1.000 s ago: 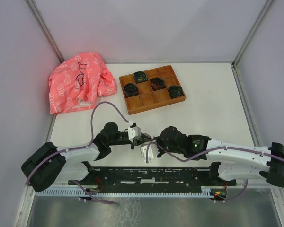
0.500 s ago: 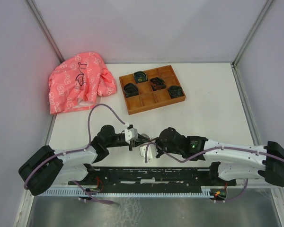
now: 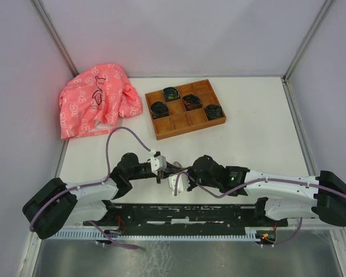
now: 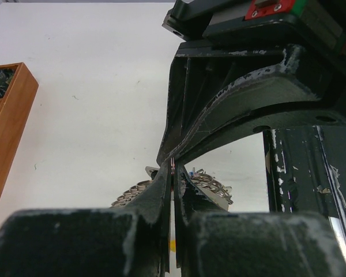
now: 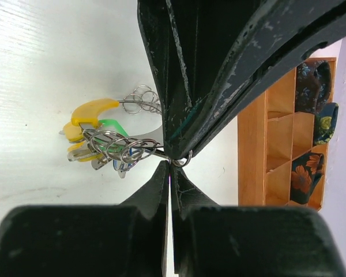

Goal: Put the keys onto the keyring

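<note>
Fingertip contact: the left gripper (image 4: pixel 172 172) and the right gripper (image 5: pixel 170 168) meet tip to tip low over the white table (image 3: pixel 254 133), just ahead of the arm bases

Left jaws: pressed together, clamped on a thin strand of metal wire that runs up the seam between the two fingertips. Coiled wire loops hang above the table just beyond these jaws, on both sides of the tips.

Right jaws: pressed together, nipping a small metal loop right at their tips. The opposing fingers come down onto the same point from above.

Task item location: the keyring (image 5: pixel 112 149) hangs as a bunch of grey rings immediately to the left of the right jaws' pinch point, joined to it by a short wire. Its yellow tag (image 5: pixel 95 109) and green tag (image 5: pixel 114 123) hang with the bunch, above the table. Individual keys cannot be told apart within the bunch.

Surroundings: a wooden tray (image 5: pixel 251 150) stands well beyond and to the right of the right jaws
</note>
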